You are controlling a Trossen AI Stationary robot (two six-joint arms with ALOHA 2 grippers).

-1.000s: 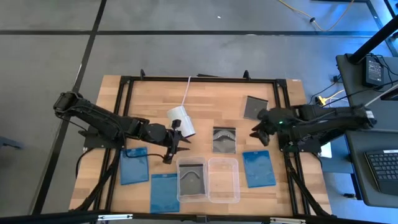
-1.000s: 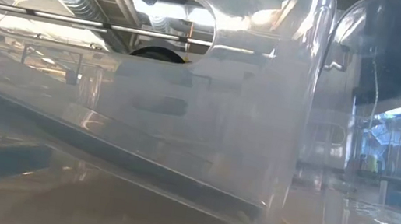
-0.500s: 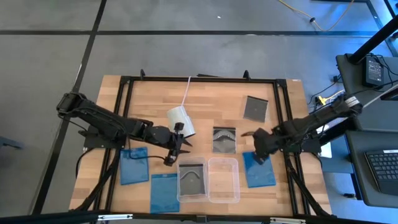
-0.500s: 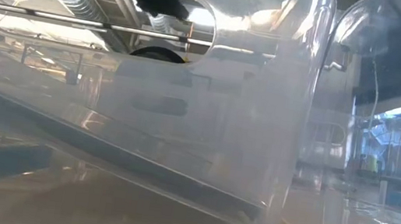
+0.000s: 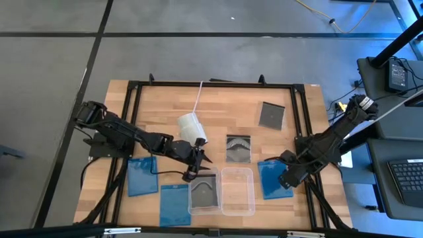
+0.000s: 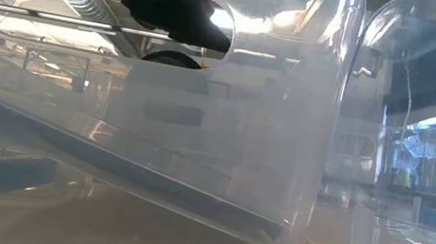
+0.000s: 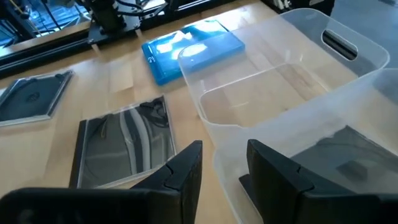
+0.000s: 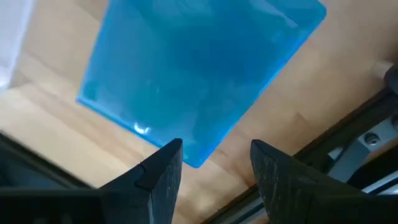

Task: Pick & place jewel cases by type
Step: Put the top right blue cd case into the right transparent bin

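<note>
At table's four o'clock I'm hovering the right gripper [image 8: 211, 163], jaws apart and empty, over the blue case [image 5: 274, 180]; the left gripper [image 5: 193, 173], also parted, is sitting farther off.

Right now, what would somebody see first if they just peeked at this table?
Probably the bright blue jewel case on the wood, with the right gripper hovering open just above it. Next, the two clear trays at the front edge, where the left gripper hangs open by the tray holding a grey case.
</note>
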